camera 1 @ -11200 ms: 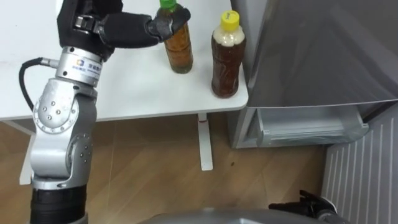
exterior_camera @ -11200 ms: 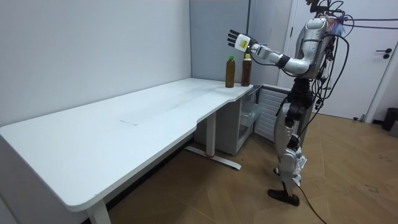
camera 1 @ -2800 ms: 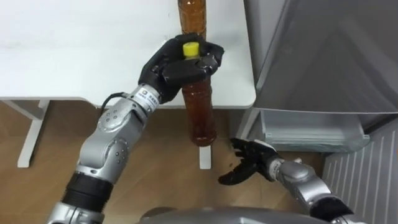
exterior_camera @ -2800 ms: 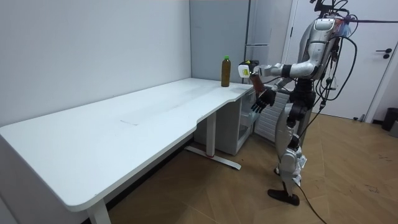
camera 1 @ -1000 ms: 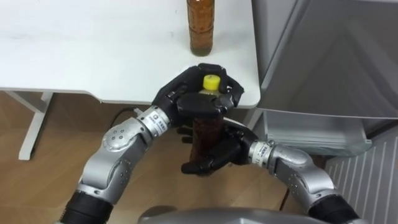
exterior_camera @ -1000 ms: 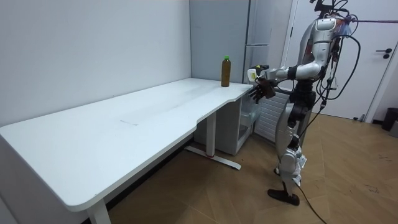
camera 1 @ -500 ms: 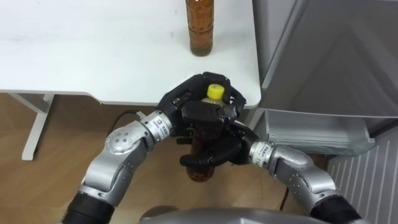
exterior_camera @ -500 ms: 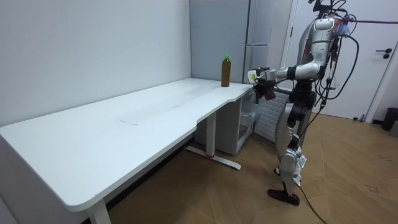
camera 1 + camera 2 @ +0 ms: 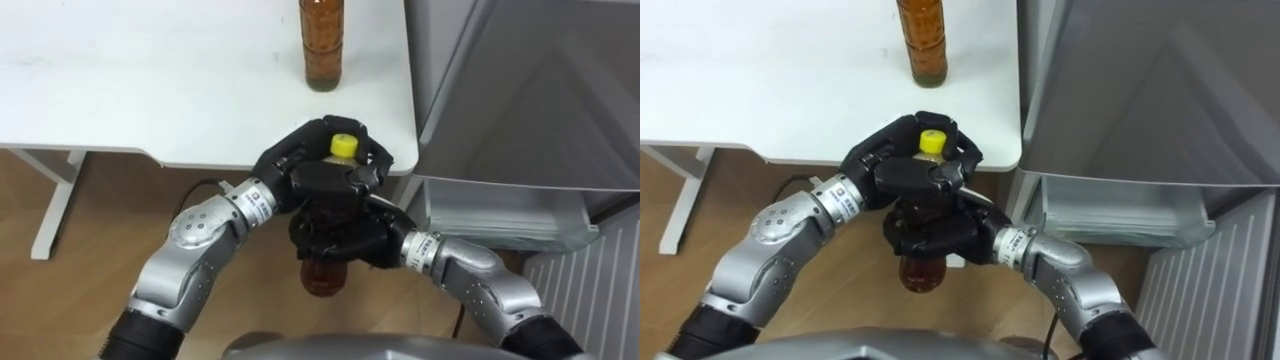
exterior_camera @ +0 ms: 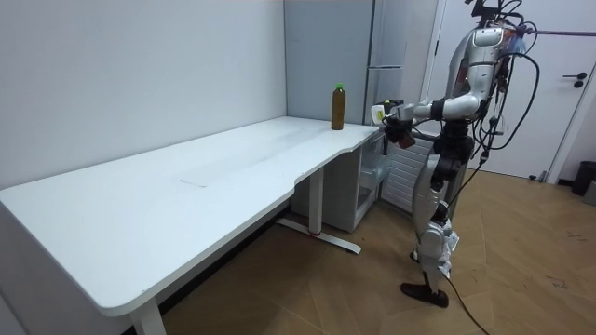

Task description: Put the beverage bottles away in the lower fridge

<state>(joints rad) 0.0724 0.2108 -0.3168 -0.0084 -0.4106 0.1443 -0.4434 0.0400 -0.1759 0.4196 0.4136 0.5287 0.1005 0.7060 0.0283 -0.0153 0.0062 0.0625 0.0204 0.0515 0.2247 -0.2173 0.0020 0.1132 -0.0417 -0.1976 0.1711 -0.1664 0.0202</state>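
Observation:
A brown tea bottle (image 9: 325, 281) with a yellow cap (image 9: 343, 147) hangs upright in front of me, just off the white desk's front edge. My left hand (image 9: 318, 180) is curled round its neck from the left. My right hand (image 9: 345, 240) wraps its middle from the right, so just the cap and base show. A second brown bottle (image 9: 323, 40) stands on the desk (image 9: 150, 80) near the right corner, its green cap visible in the room view (image 10: 338, 105). The grey fridge (image 9: 530, 80) stands at my right, its lower compartment (image 9: 500, 215) open.
The desk's white leg (image 9: 50, 210) stands at the left over wooden floor. A white ribbed panel (image 9: 590, 285) sits at the lower right beside the fridge. In the room view I stand at the desk's far corner, facing the desk.
My right hand's fingers have curled round the bottle's middle; a second ago they were spread open behind it. The left hand keeps its hold on the neck.

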